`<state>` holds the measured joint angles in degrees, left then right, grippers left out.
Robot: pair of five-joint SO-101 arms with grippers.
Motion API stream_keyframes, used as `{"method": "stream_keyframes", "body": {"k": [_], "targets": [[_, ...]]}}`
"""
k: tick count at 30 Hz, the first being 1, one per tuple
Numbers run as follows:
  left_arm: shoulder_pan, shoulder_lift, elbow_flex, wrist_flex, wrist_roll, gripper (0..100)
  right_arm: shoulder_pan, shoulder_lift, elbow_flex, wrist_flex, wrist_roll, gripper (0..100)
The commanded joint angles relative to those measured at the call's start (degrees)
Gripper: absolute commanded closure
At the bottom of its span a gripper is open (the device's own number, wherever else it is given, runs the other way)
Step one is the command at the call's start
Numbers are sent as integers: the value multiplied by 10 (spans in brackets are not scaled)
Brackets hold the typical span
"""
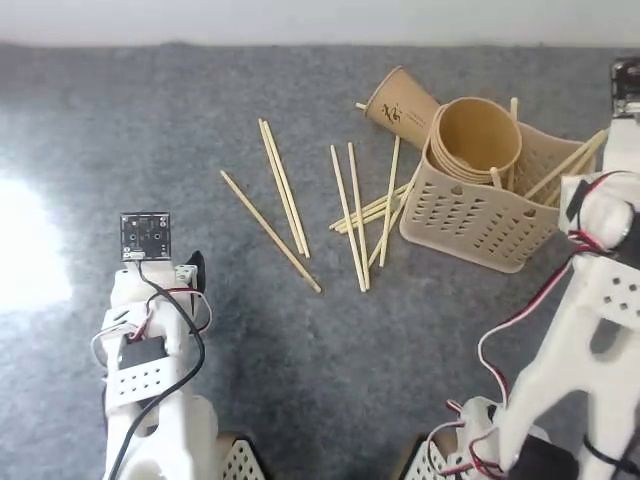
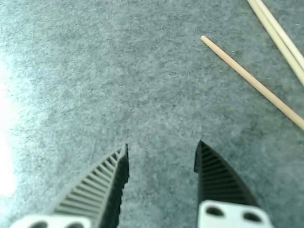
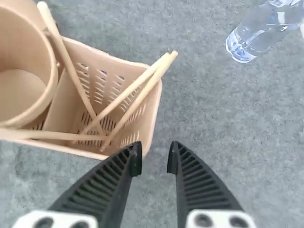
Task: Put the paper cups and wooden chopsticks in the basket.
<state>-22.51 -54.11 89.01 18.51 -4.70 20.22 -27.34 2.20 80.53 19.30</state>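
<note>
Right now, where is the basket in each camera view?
High view: basket at the upper right of the carpet.
Right wrist view: basket just beyond the open tips of the right pincer.
Left wrist view: faces bare carpet and a loose chopstick instead.
Shared landmark: the stacked paper cups inside it, in the high and right wrist views.

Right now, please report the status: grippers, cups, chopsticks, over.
Left gripper open, empty, over mat. Right gripper open, empty, beside basket. Cup stack and some chopsticks in basket; one cup and many chopsticks outside. Bottle apart from basket.
</note>
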Motion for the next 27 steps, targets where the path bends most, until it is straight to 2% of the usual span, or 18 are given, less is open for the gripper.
{"method": "stream_keyframes", "body": {"k": [1,12,14,16,20,27], "targets": [[4,-10,-2,-14,-7,786,-7,29,-16,-19,-17,880],[4,-10,-2,-14,-7,786,4,104,-16,-29,-17,881],[4,-10,-2,-14,-7,786,4,105,-14,-29,-16,911],[4,-10,-2,-14,-7,786,4,105,-16,-30,-16,992],[4,-10,-2,-14,-7,786,6,105,-14,-45,-18,996],[4,-10,-2,-14,-7,786,105,107,-12,-123,-47,993]]}}
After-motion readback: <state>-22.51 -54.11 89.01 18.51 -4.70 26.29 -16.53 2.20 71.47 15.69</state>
